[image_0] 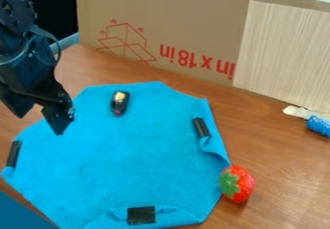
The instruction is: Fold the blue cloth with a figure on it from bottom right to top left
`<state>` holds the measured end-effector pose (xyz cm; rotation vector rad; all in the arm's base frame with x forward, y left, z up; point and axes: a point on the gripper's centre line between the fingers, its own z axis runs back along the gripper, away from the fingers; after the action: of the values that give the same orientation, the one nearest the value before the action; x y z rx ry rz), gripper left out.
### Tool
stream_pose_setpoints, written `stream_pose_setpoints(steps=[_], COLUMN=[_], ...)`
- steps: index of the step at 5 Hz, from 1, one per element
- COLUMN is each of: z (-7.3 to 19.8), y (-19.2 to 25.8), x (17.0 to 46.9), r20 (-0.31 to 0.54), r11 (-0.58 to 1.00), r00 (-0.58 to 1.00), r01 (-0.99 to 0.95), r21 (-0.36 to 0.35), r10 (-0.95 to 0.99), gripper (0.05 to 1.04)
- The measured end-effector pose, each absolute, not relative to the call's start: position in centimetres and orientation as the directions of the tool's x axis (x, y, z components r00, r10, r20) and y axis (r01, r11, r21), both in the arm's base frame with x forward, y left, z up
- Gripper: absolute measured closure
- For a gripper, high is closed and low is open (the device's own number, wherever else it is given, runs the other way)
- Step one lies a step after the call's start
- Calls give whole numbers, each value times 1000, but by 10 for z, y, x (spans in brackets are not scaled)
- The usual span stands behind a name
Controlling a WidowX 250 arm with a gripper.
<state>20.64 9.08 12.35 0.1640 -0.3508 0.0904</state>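
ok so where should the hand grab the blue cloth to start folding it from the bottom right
I'd pinch the lower-right edge of the blue cloth, between the strawberry and the black strip at the bottom. Bring the hand down from above: the cloth lies spread low on the table, so its edge likely needs gathering into a small fold.
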Motion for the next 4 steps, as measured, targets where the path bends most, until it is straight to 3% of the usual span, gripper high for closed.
stream_pose_setpoints(steps=[1, 3, 4], z=[120, 105, 117], y=[89, 44, 22], x=[205, 205, 195], r20=[338, 298, 336], r11=[984, 991, 983], r00=[939, 949, 925], r01=[-115, 72, 155], r21=[136, 108, 94], r10=[63, -102, -178], gripper=[83, 83, 83])
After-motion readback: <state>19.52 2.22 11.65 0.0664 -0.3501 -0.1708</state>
